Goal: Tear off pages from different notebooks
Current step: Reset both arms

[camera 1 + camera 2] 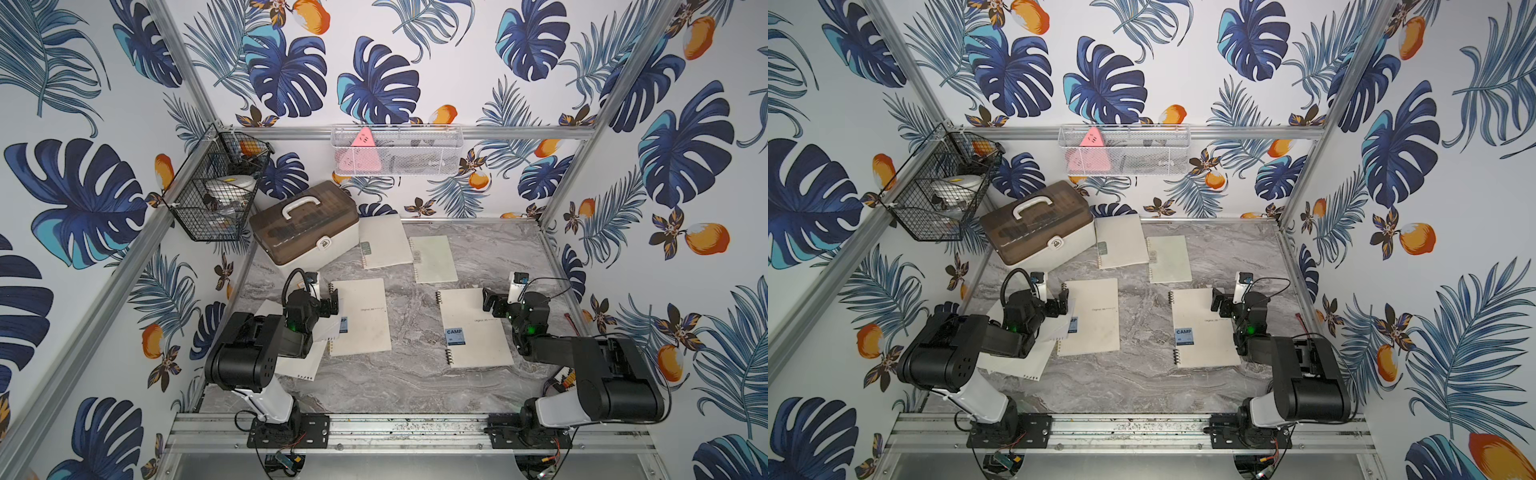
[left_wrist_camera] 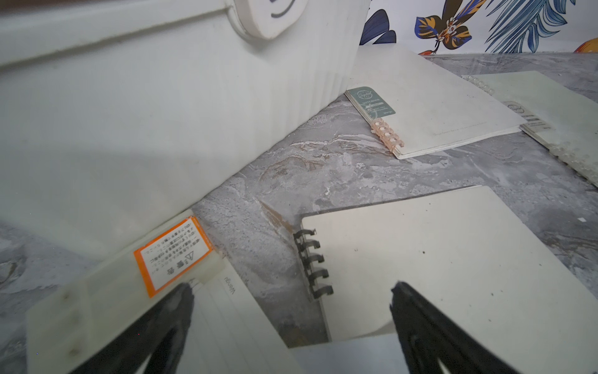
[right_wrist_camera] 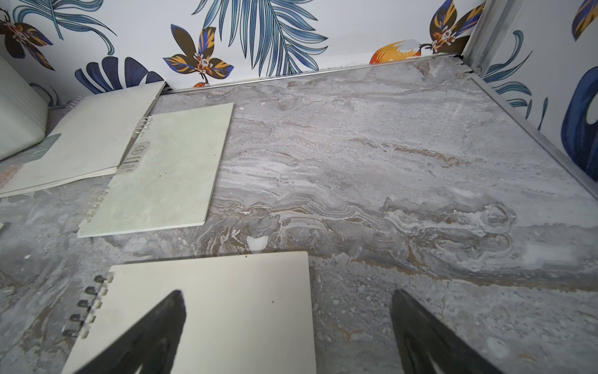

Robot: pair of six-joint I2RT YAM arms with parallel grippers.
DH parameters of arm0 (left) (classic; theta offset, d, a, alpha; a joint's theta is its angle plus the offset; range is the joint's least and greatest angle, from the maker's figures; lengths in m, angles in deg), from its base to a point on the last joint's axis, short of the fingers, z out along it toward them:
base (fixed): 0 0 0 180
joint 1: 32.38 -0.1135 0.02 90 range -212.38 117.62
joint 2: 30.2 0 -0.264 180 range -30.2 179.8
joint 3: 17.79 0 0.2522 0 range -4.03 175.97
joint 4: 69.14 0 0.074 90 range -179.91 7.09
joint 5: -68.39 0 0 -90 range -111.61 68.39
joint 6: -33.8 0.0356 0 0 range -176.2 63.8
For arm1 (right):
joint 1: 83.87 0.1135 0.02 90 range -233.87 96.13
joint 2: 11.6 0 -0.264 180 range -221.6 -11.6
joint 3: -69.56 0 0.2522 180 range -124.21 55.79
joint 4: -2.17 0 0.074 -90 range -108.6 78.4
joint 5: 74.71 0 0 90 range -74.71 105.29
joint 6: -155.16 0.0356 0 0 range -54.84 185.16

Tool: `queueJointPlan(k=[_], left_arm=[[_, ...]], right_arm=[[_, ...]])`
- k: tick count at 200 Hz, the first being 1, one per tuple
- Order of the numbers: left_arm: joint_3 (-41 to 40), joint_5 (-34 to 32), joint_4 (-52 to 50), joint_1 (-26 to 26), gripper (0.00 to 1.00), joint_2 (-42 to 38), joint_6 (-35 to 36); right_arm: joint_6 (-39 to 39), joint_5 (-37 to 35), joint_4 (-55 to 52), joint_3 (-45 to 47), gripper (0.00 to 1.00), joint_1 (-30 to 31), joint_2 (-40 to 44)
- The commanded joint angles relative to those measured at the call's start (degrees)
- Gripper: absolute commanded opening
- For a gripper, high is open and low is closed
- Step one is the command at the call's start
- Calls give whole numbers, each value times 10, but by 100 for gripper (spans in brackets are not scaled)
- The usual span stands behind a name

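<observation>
The left arm (image 1: 241, 357) and right arm (image 1: 623, 382) look alike. Each has bulky matte-black motor housings with rounded ends and a glossy white lower link. Each stands on a black screwed base plate (image 1: 291, 432), at seven and five o'clock of the bench (image 1: 415, 374). A green light (image 1: 294, 327) glows near each wrist. Thin black cables (image 1: 286, 282) loop to white wrist cameras (image 1: 309, 284). Red wires (image 1: 548, 455) trail below the bases. The left claw (image 2: 291, 289) and right claw (image 3: 288, 293) are matte black, tapering to blunt tips.

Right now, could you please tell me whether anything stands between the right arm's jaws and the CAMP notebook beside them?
Nothing visible does. The right gripper hangs with its jaws open, straddling the edge of the CAMP notebook opposite its coil, and nothing lies on the closed cover.
</observation>
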State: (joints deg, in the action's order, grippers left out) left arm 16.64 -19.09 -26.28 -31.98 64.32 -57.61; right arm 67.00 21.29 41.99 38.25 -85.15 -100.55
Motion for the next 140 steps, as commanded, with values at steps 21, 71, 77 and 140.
queueJointPlan(k=[21,71,77,140], left_arm=[[2,-5,22,1,99,0,11],[3,-5,22,1,99,-1,11],[3,-6,22,2,99,-1,11],[3,-7,23,2,99,0,11]], right_arm=[[-4,14,62,-25,100,2,-55],[-19,-52,-3,-68,100,37,-65],[-20,-51,-26,-71,100,38,-59],[-21,-53,-24,-72,100,39,-61]])
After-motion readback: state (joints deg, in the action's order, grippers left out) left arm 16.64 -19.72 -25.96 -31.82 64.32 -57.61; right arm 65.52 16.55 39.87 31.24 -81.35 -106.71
